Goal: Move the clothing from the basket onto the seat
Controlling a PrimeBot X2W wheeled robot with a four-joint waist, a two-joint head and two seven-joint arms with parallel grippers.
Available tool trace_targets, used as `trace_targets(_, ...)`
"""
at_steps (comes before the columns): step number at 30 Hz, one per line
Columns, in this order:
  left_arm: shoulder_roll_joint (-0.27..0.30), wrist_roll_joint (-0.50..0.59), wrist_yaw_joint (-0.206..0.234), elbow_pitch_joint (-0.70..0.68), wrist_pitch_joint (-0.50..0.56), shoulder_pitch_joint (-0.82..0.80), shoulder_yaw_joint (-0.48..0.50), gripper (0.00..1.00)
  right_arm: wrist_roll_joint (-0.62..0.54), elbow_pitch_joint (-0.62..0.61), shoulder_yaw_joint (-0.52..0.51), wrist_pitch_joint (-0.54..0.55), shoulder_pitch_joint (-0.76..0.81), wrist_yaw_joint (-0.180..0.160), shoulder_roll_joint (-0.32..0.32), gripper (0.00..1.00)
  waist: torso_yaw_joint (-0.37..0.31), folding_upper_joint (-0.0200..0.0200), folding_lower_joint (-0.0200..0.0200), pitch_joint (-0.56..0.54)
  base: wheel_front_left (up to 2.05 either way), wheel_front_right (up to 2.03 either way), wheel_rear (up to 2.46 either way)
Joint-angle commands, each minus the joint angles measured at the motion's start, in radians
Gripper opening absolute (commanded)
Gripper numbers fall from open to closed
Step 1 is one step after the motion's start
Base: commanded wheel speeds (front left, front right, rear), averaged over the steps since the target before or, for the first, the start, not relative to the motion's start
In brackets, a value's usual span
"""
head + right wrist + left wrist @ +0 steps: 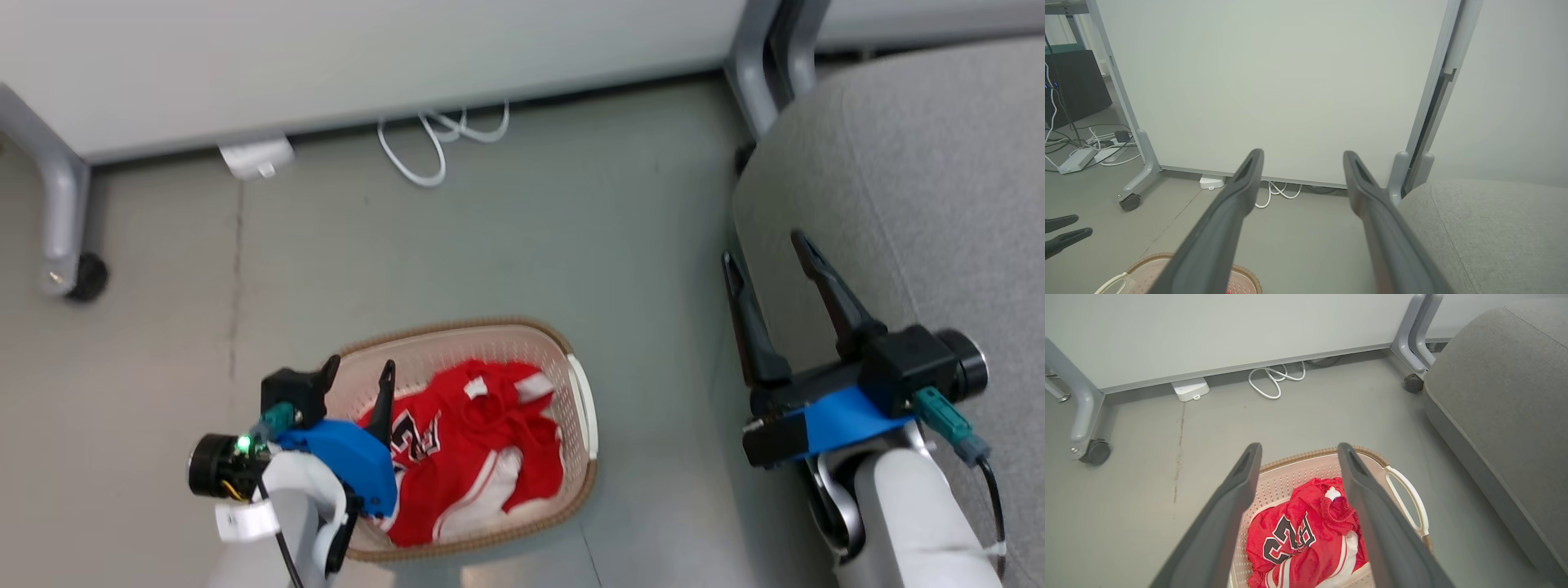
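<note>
Red clothing [473,449] is lying bunched inside the basket [473,325] on the floor [490,204], with the seat [922,180] at two o'clock. Left pincer [361,363] is hovering above the basket's nine o'clock rim, spread wide, empty; right pincer [761,247] is gaping wide beside the seat.

The left claw [359,367] sits at the lower left of the head view. Its two dark fingers are spread wide with nothing between them, and they point up and slightly right. Behind it a blue wrist cover [347,461] joins the pale left forearm [286,510], which rises from the bottom edge. The right claw [762,248] stands at the lower right, higher in that view. Its fingers are also splayed apart and empty, and they lean up and to the left. Its blue wrist band [841,418] leads back to the pale right forearm [914,523]. In each wrist view the arm's own fingers gape wide, gripping nothing.
</note>
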Motion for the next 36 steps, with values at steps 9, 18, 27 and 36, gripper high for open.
trace_targets(9,0.056,-0.055,-0.014,0.226,0.130,-0.223,-0.008,1.00,0.053,-0.037,0.081,-0.048,-0.159,0.000,-0.003,1.00,-0.159,0.0000,-0.0001,0.393,0.00,0.00,0.00)
trace_targets(18,0.111,-0.077,0.002,0.336,0.219,-0.312,0.007,1.00,0.123,-0.021,0.134,-0.076,-0.218,0.000,-0.003,1.00,-0.236,0.0000,-0.0001,0.523,0.00,0.00,0.00)
trace_targets(27,0.163,-0.108,0.042,0.400,0.283,-0.363,0.035,1.00,0.184,-0.073,0.153,-0.080,-0.249,0.000,-0.003,1.00,-0.306,0.0000,-0.0001,0.601,0.00,0.00,0.00)
trace_targets(36,0.181,-0.121,0.072,0.420,0.310,-0.384,0.035,0.00,0.207,-0.088,0.160,-0.080,-0.247,0.000,-0.003,1.00,-0.324,0.0000,-0.0001,0.623,0.00,0.00,0.00)
